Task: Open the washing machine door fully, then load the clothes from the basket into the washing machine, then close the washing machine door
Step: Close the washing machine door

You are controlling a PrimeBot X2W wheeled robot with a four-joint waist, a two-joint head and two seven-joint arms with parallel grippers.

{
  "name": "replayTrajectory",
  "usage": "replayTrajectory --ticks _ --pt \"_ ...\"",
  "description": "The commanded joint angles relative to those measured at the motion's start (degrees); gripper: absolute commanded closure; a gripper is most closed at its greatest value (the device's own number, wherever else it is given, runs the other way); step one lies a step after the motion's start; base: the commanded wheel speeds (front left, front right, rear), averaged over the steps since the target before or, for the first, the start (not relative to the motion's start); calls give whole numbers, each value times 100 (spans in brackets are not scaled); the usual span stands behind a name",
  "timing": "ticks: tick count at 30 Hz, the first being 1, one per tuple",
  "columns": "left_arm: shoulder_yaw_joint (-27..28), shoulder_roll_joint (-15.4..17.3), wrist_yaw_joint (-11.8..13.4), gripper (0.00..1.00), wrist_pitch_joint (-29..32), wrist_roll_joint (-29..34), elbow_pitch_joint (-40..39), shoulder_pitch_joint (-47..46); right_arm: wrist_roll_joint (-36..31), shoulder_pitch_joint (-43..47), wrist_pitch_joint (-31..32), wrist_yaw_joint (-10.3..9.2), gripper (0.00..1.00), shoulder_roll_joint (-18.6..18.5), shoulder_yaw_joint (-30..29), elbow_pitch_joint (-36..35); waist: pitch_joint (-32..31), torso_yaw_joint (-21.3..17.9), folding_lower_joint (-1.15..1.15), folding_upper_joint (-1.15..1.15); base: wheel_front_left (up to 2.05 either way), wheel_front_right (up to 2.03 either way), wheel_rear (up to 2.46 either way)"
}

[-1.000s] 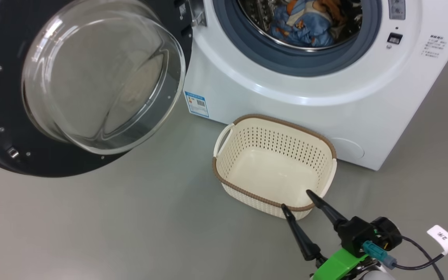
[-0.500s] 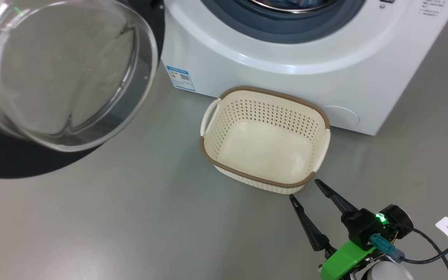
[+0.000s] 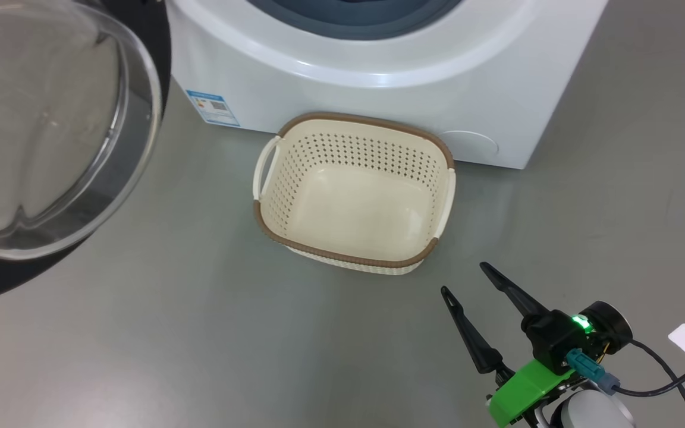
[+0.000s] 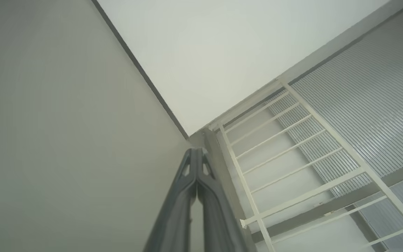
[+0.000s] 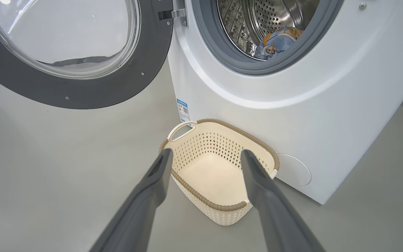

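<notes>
I see the basket (image 3: 354, 190) empty on the floor against the washing machine (image 3: 378, 77) | washing machine door (image 5: 79, 52) swung open at left | clothes (image 5: 275, 40) in drum | right gripper (image 3: 464, 279) jaws apart, holding nothing, near side of basket | left gripper (image 4: 197, 154) jaws pressed together, empty

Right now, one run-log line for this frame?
stage: load done, close pending | round black-rimmed glass door: open | cream perforated basket: empty | blue-orange clothes: in drum | right gripper: open | left gripper: shut
</notes>
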Motion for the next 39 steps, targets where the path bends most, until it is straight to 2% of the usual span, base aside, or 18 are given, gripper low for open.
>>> replayTrajectory --ticks 1,5,9,17,32,39 --pt "123 532 -38 100 161 -152 -5 -88 -81 -91 -27 9 0 64 134 -151 57 -88 0 -1 0 0 0" --pt "338 660 -24 100 454 -490 453 -398 -94 -114 -27 9 0 66 117 -170 95 -150 0 -1 0 0 0" --pt "336 720 11 100 692 -578 805 -567 -96 -122 -27 9 0 63 115 -179 116 -181 0 -1 0 0 0" --pt "172 623 -16 100 1211 -634 1154 -732 -122 -162 -27 9 0 110 127 -158 85 -217 0 -1 0 0 0" --pt "32 498 -36 100 2143 -809 1314 -839 -139 -182 -27 9 0 135 113 -148 57 -293 0 -1 0 0 0" --pt "-107 369 -38 100 2741 -872 1133 -749 -129 -185 -27 9 0 159 92 -141 24 -309 0 -1 0 0 0"
